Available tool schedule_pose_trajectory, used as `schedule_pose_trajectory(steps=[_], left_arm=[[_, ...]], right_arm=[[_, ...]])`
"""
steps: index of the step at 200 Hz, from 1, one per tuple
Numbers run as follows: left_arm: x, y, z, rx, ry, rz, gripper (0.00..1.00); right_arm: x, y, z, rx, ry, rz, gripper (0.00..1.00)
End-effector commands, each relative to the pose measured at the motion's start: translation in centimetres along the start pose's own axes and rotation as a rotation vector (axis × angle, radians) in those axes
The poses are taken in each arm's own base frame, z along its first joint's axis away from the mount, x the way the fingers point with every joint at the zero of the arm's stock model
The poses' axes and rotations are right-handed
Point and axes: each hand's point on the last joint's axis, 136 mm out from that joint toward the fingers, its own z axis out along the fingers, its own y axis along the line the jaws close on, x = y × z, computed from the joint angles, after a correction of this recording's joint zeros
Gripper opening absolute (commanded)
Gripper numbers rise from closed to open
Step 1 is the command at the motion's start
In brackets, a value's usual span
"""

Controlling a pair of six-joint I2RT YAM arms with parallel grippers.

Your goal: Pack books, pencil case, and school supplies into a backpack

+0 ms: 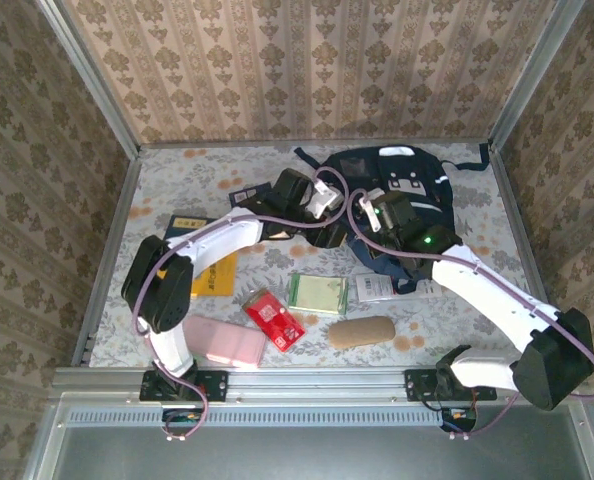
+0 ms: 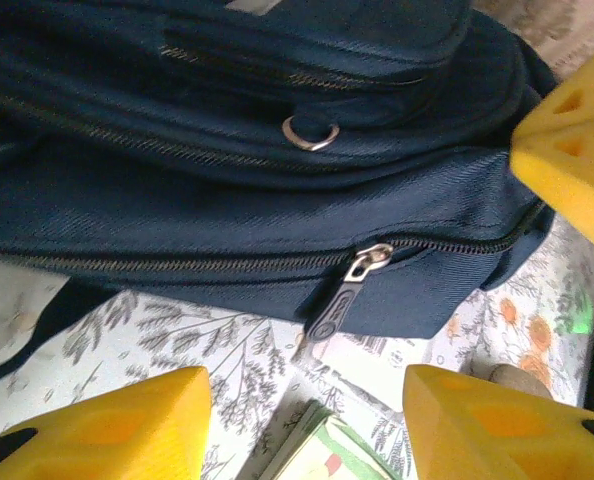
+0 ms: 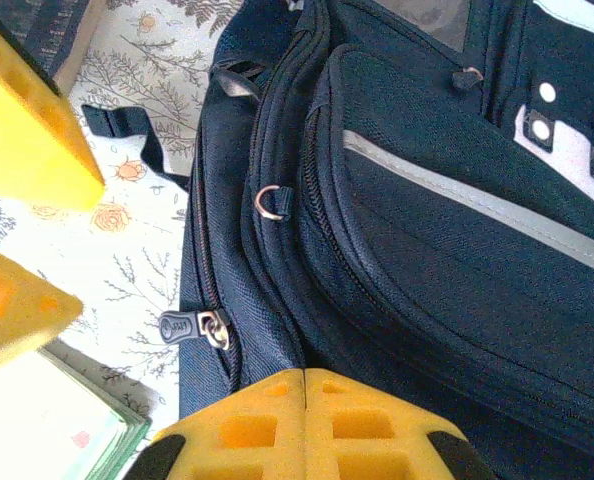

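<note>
Left wrist view: the left claw [image 2: 305,390] stood parted with a fair gap, empty and touching nothing. The small metal zip pull [image 2: 342,300] on the side of the large navy-blue fabric backpack [image 2: 227,210] sat just ahead of its yellow pads. That was a slim tab, and a squeeze slightly off line would likely have pinched fabric or slipped.

Right wrist view: the right claw [image 3: 305,415] was pressed fully shut with nothing seen between its pads, and its tips were at the backpack's edge, beside the pull. It was not clearly pinning the bag, so a tug on the zip could have dragged the whole backpack.

Top view: the backpack lay zipped on the floral desk [image 1: 177,170], with both arms crowding its near-left edge, close enough to knock each other. The red packet [image 1: 274,318], pale green pad [image 1: 317,293] and white packet [image 1: 387,288] waited unpacked, nearer than the backpack.
</note>
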Motion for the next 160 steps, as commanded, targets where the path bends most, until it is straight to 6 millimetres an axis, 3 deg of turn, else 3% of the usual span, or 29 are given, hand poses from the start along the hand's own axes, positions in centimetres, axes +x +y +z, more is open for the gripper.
schedule_pose_trajectory(steps=[1,63,160], left_arm=[[0.3,-2.0,0.7,0.112,0.031,0.095,0.54],[1.0,-2.4,2.8,0.116,0.018,0.149,0.55],[1.3,0.2,5.3,-0.05,0.036,0.164,0.51]], right_arm=[[-2.1,0.0,-1.4,-0.037,-0.098,0.067,0.0],[-2.2,-0.3,-1.4,-0.046,-0.105,0.096,0.0],[-2.3,-0.4,-1.5,-0.062,-0.116,0.13,0.0]])
